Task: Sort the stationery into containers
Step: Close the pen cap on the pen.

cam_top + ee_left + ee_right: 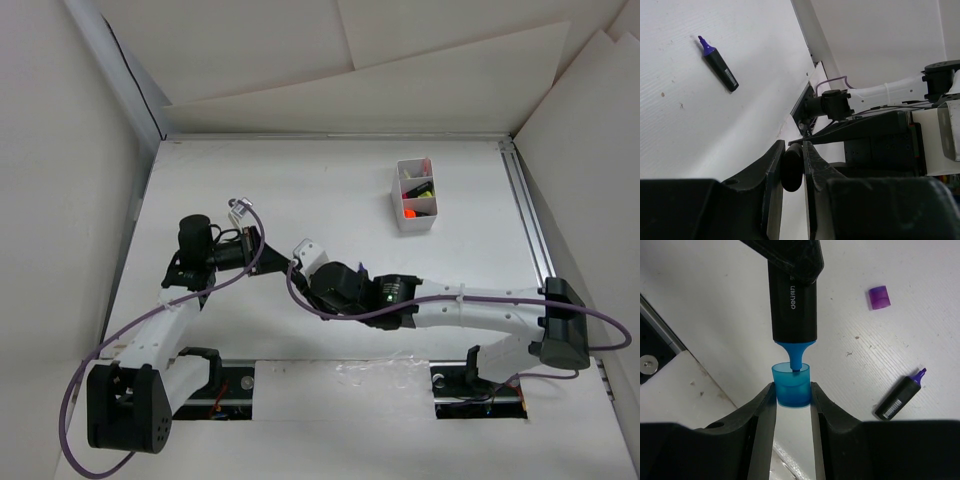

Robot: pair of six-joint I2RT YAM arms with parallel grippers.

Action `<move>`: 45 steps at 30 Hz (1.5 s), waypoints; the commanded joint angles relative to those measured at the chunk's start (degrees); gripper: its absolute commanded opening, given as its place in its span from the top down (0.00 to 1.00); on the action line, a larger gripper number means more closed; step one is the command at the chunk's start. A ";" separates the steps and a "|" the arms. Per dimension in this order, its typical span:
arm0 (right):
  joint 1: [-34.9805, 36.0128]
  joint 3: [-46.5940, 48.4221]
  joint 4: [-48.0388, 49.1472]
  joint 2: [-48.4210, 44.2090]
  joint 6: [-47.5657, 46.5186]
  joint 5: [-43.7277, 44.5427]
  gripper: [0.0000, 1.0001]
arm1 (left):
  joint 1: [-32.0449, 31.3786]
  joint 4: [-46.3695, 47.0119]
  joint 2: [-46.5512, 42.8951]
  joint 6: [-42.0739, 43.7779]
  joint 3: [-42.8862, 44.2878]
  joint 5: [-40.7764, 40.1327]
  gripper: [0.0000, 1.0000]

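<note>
You're capping blue highlighter (792, 315): left gripper (792, 150) clamping it, right gripper (791, 392) pinching blue cap (791, 384). Box (415, 225) holding few markers (418, 209); purple highlighter (899, 396), purple cap (878, 297) lying loose, waiting.

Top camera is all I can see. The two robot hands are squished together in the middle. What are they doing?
Observer: The right gripper pinches a blue cap, and the tip of the blue highlighter sits at its opening.
Operator: Who holds the highlighter?
Observer: The left gripper, clamped on its black barrel.
Operator: Anything else lying around?
Observer: An uncapped purple highlighter and a loose purple cap on the table.
</note>
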 commanded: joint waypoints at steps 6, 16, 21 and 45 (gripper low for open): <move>-1.05 1.54 3.42 -0.08 -0.25 1.66 0.81 | -0.18 1.52 -0.15 1.85 1.29 2.37 0.96; -1.57 1.54 6.50 -1.13 -0.77 -0.79 0.82 | -0.18 3.36 0.38 1.32 0.76 2.90 0.96; -1.57 1.01 8.88 -1.13 -0.77 -1.94 0.84 | -0.70 3.37 0.38 0.79 0.76 2.90 0.96; -1.57 -0.21 11.69 -3.51 0.90 3.77 0.85 | -0.70 3.89 0.38 0.79 -0.81 4.48 0.97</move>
